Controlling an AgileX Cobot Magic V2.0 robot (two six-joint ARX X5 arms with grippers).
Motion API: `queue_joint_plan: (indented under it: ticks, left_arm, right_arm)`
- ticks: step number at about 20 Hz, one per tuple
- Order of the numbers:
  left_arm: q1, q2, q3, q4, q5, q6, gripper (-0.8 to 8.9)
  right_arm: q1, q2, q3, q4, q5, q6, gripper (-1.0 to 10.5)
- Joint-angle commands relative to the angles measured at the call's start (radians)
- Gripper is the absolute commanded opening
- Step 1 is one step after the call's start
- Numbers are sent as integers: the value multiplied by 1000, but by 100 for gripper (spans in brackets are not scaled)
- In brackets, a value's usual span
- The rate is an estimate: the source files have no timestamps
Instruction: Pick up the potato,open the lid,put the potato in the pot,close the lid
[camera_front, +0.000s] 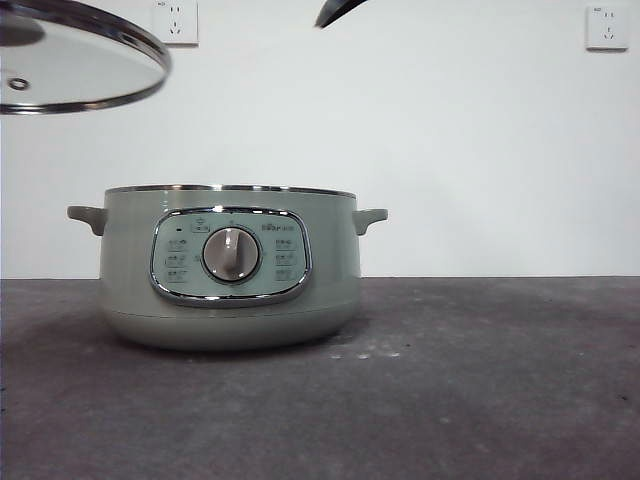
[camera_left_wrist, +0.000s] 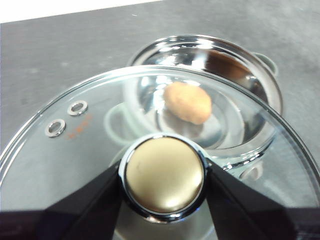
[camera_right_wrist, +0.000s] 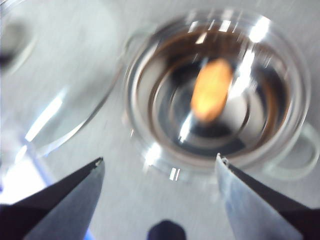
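I see the potato (camera_left_wrist: 188, 102) already lying inside the pot (camera_front: 230, 268), so only closing remains. My left claw (camera_left_wrist: 164, 172) clamps the knob of the lid (camera_front: 75, 55), held at upper left of the front frame. Right claw (camera_right_wrist: 160, 165) hangs wide, empty. Next: centre the lid over the rim and lower it level.

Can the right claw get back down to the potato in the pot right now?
Probably yes. The right claw is open above the uncovered pot, with the potato exposed. The left claw holds the lid off to one side.
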Motion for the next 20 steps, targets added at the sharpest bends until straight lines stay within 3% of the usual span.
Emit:
queue_joint_plan:
  ticks: [1,4,7,11,15,20]
  left_arm:
    - [-26,39,56,76,12,-3,-8]
    - [-80,135,119,126,5,-3,-8]
    - [-135,250,172,175,3,-3,-8]
    - [-236,401,208,282,-73,-3,-8]
    - [-301,533,263,341,-119,-3,-8]
    - [-321,652,320,372,-130,3,-8]
  right_arm:
    - [3,-84,-187,-24,-4,-40,377]
    - [3,-248,-473,45,-4,-51,377]
    - [3,-426,-738,156,-3,-16,377]
    - [4,-676,-1022,226,34,31,377]
    - [4,-888,-1137,215,95,87,377]
    - [4,-1060,-1143,144,138,124,377]
